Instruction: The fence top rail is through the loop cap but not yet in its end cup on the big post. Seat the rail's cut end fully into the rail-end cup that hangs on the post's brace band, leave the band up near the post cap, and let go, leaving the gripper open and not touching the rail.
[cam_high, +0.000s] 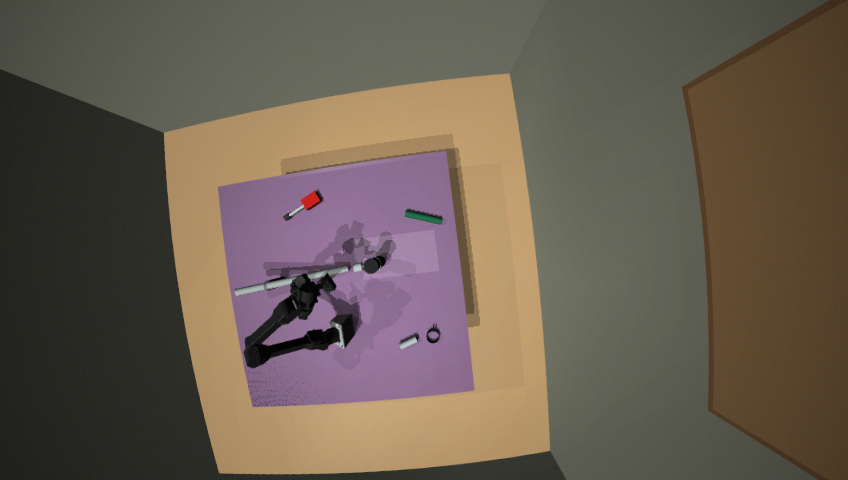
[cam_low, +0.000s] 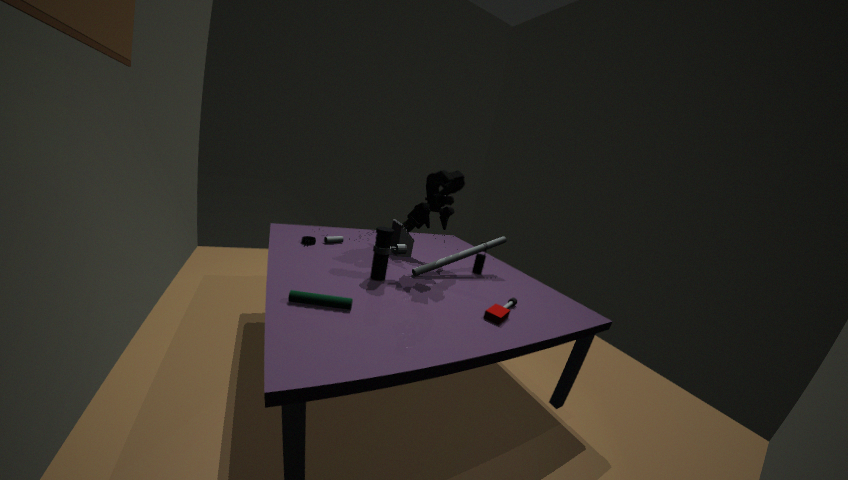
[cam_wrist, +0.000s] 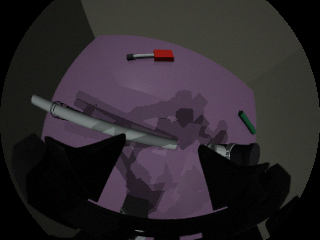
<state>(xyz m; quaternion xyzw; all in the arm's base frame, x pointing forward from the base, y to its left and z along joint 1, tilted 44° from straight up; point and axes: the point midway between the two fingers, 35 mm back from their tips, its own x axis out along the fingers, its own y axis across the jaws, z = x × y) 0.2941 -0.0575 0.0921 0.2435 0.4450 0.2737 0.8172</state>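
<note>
The grey rail (cam_high: 255, 287) (cam_low: 458, 255) (cam_wrist: 100, 124) slopes down toward the big post (cam_low: 378, 267), through the loop (cam_wrist: 59, 110) on the small post (cam_low: 479, 264). Its low end is free, short of the pale rail-end cup (cam_high: 357, 267) (cam_low: 401, 248) (cam_wrist: 217, 150) and lower than it. The cup hangs on the brace band (cam_low: 382, 250), just under the black post cap (cam_high: 371, 265) (cam_low: 384, 234) (cam_wrist: 247, 154). My gripper (cam_high: 314, 280) (cam_low: 435, 227) (cam_wrist: 163, 143) is open and empty, above the rail. One finger overlaps the rail in the wrist view, but the exterior view shows a gap.
A red block with a pale handle (cam_high: 310, 200) (cam_low: 497, 312) (cam_wrist: 163, 55) and a green cylinder (cam_high: 423, 216) (cam_low: 320, 300) (cam_wrist: 247, 122) lie on the purple table (cam_high: 380, 190) (cam_low: 357, 350). A short white cylinder (cam_high: 408, 342) (cam_low: 333, 239) lies beside a black ring (cam_high: 433, 334) (cam_low: 308, 240).
</note>
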